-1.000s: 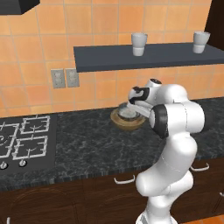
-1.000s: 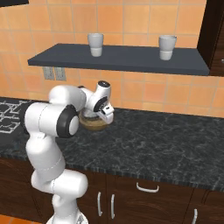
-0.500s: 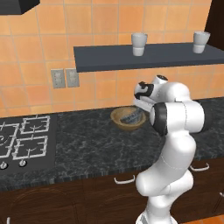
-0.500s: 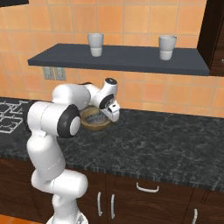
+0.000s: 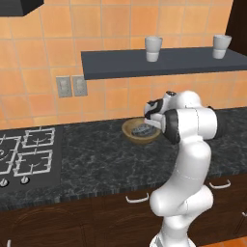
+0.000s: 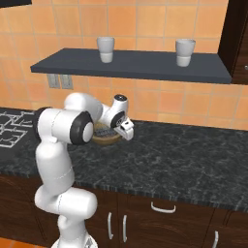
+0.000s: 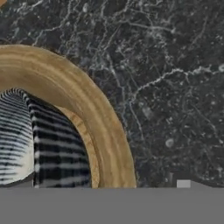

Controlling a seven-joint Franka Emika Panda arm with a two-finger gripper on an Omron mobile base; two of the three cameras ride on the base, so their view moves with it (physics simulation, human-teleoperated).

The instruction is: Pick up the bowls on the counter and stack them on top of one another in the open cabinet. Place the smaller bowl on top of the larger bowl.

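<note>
Larger bowl [image 5: 139,131]: wooden, on the table [image 5: 96,159], near the tiled back wall, below the open cabinet [image 5: 159,62].
Smaller bowl [image 5: 142,130]: greyish, striped in hand view, nested inside the larger bowl.
Gripper [image 6: 127,130]: just beside the larger bowl's rim, over the table; holding nothing.
Fingers: spread wide, empty.
Open cabinet: dark shelf board on the wall, bearing two white cups [image 5: 153,48], well apart.
Stove [image 5: 24,154]: at the table's left end.
</note>
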